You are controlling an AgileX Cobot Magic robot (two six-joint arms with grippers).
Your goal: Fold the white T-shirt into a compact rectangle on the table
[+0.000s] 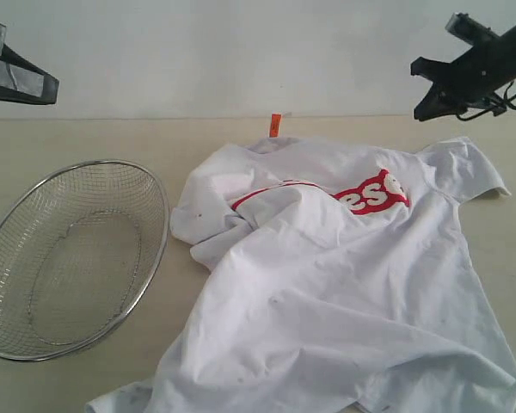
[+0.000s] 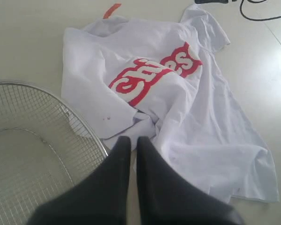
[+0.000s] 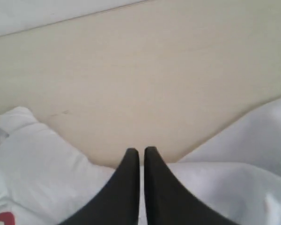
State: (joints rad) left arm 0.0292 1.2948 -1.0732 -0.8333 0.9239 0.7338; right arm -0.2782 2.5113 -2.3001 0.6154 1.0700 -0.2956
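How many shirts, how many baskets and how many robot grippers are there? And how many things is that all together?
white T-shirt: 1
wire-mesh basket: 1
grippers: 2 (left gripper, right gripper)
Total: 4

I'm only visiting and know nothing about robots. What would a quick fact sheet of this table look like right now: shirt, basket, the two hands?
Shirt: white T-shirt, crumpled and unfolded on the table
Print: red band with white letters, partly creased over
Tag: orange tag at the shirt's far edge
Basket: wire-mesh basket, empty, beside the shirt on its left in the exterior view
Hands: left hand and right hand both shut, holding nothing
Folding: not started
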